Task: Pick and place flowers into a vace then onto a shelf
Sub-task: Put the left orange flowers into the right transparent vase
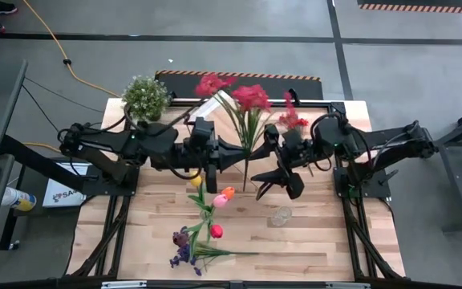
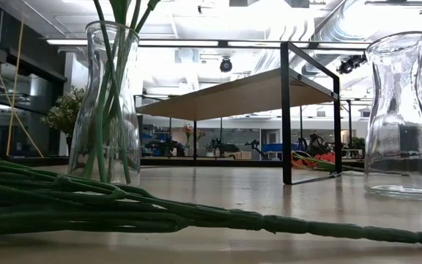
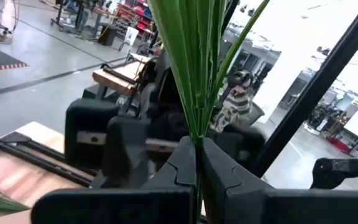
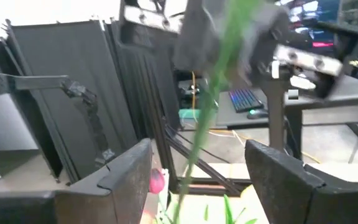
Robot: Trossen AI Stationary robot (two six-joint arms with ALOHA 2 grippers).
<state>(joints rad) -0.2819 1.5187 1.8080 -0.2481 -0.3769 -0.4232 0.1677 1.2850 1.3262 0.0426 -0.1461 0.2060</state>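
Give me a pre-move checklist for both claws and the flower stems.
1. Left claw shut on red flowers' stems: ok.
2. Right claw open, a blurred stem in its gap, neither finger touching it: ok.
3. Vase upright with stems in it: ok.
4. Empty vase upright: ok.
5. Shelf top clear: cannot tell.
6. Loose purple and red flowers lie on the table: ok.

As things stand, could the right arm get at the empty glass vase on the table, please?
Probably yes. The right gripper stands open, with a green stem between its fingers but not pinched, and the empty vase sits just in front of it with bare tabletop between. The left gripper is shut on a bunch of stems.
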